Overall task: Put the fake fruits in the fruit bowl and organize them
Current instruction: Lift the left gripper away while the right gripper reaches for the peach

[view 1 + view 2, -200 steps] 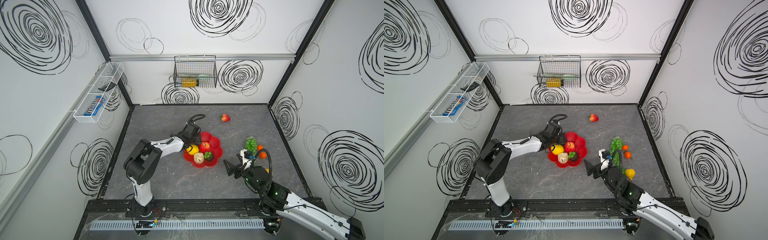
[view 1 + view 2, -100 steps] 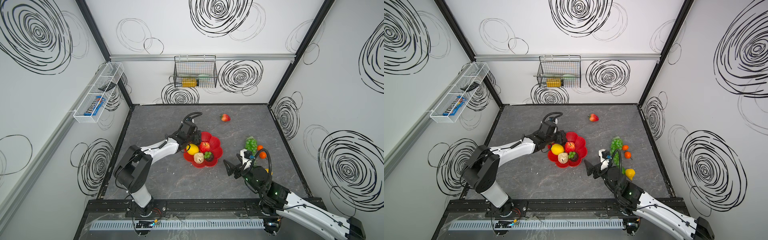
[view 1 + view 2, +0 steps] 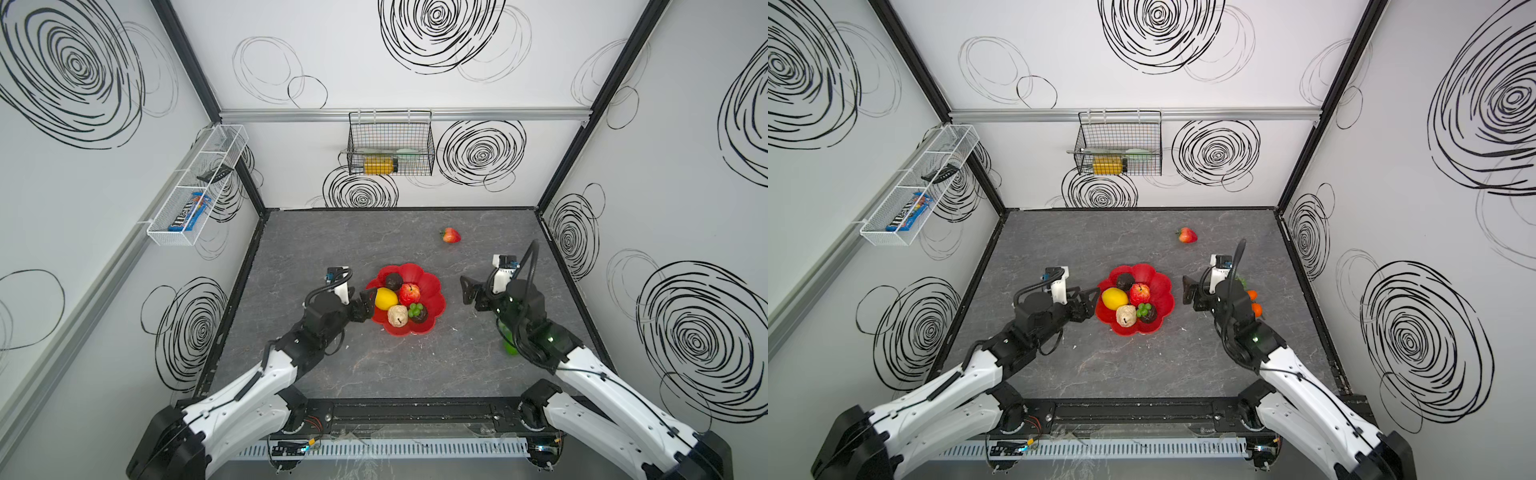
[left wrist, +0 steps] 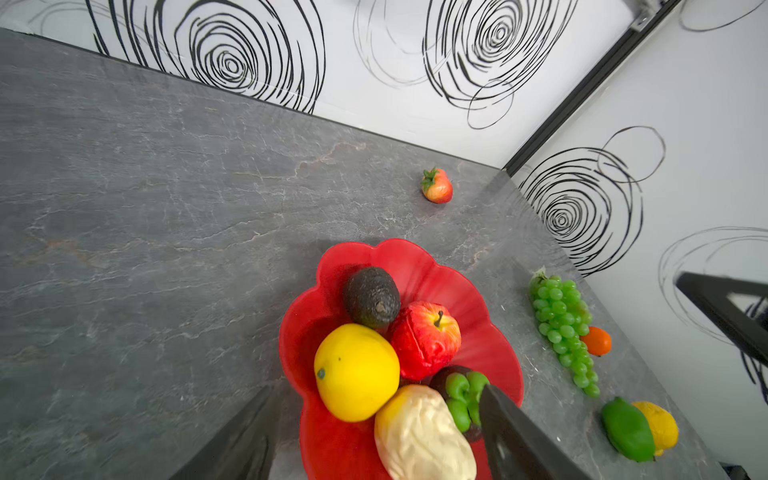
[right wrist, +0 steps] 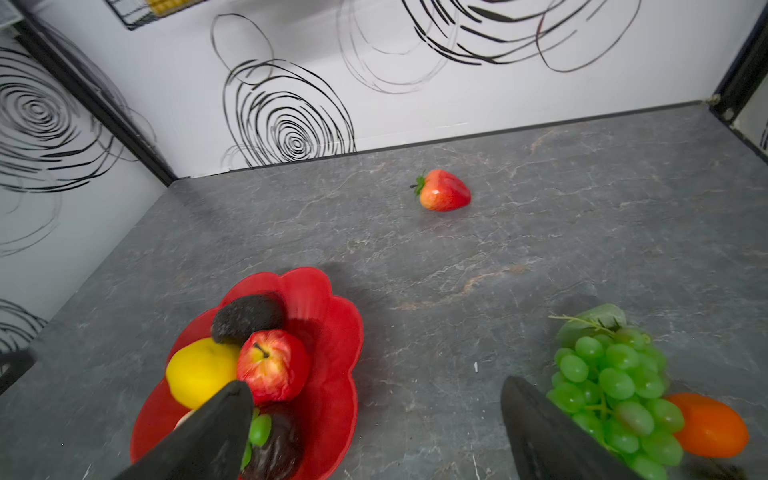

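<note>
Only the left wrist view shows lemon (image 4: pixel 665 424) beside lime (image 4: pixel 626 430).

I see the fruit bowl (image 3: pixel 432 286) near the middle of the tabletop (image 3: pixel 374 241). In it, the avocado (image 3: pixel 392 281) lies at the back, the lemon (image 3: pixel 385 298) at the left, the apple (image 3: pixel 409 294) to its right, the pear (image 3: pixel 397 316) in front, and the mangosteen (image 3: pixel 420 316) right of the pear. The strawberry (image 3: pixel 451 235) lies alone behind and right of the bowl, well apart. Toward the tabletop's right edge lie the grapes (image 4: pixel 561 328), an orange (image 4: pixel 597 341) just beside them. Nearer the front, a lime (image 4: pixel 627 430) touches a second lemon (image 4: pixel 660 426).
</note>
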